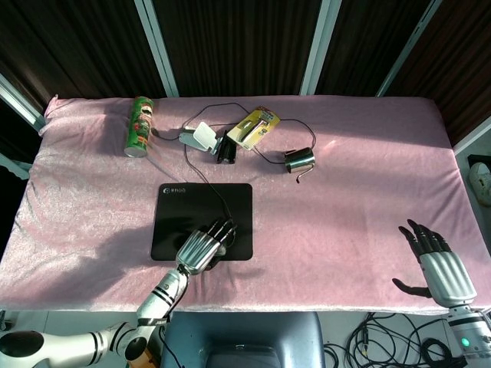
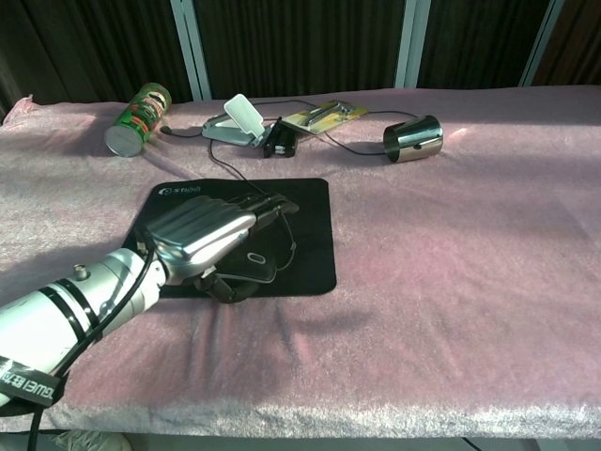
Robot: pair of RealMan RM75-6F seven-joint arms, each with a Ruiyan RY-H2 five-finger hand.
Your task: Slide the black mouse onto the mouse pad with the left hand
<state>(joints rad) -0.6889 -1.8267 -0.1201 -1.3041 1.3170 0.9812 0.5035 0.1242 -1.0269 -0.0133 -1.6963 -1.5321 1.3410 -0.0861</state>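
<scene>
The black mouse (image 2: 254, 262) lies on the front part of the black mouse pad (image 1: 180, 215), its cable running back across the pad. My left hand (image 1: 201, 245) hovers low over the mouse with its fingers (image 2: 270, 202) stretched straight forward, so the head view hides the mouse. In the chest view the mouse shows beneath the left hand (image 2: 197, 235); whether the palm touches it I cannot tell. My right hand (image 1: 441, 264) is held off the table's front right corner, fingers apart and holding nothing.
At the back stand a lying green can (image 1: 140, 126), a white flip-open device (image 1: 198, 136), a small black item (image 1: 226, 151), a yellow package (image 1: 255, 126) and a tipped metal cup (image 1: 299, 159). Thin cables loop among them on the pink cloth.
</scene>
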